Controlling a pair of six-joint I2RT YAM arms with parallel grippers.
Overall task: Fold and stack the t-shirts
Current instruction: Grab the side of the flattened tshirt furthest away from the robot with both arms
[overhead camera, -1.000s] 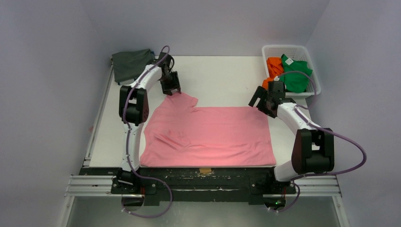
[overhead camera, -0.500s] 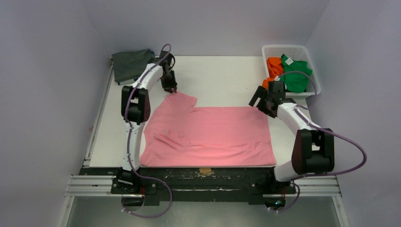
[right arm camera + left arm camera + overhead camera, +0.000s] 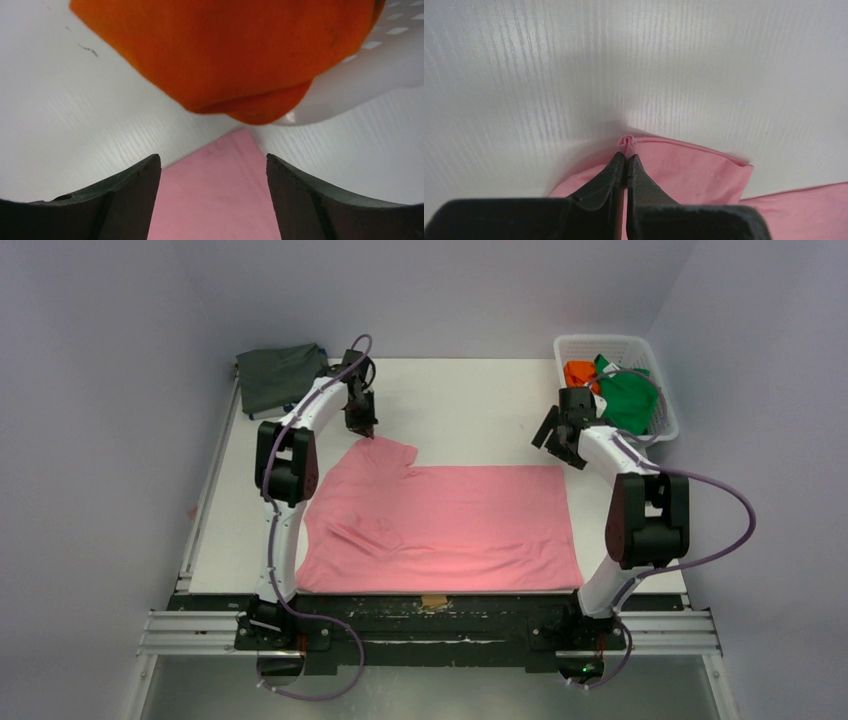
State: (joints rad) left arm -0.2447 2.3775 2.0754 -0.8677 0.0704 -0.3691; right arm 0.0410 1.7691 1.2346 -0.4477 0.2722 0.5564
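The large pink t-shirt (image 3: pixel 440 525) lies spread on the white table. My left gripper (image 3: pixel 363 430) is shut on the tip of its far left sleeve (image 3: pixel 630 144), pinching a small fold of pink cloth. My right gripper (image 3: pixel 560 440) is open, above the shirt's far right corner (image 3: pixel 220 190), which shows between its fingers (image 3: pixel 130 195). An orange shirt (image 3: pixel 235 55) hangs over the rim of the basket just ahead of it. Orange (image 3: pixel 580 373) and green (image 3: pixel 628 400) shirts lie in the basket. A dark grey shirt (image 3: pixel 275 375) lies folded at the far left corner.
The white lattice basket (image 3: pixel 655 425) stands at the far right edge of the table (image 3: pixel 470 400), close to my right gripper. A small tan tape piece (image 3: pixel 433 600) sits at the near edge.
My right arm has swung away from me, toward the basket, over the shirt's far right corner. My left gripper has turned and closed on the sleeve tip.
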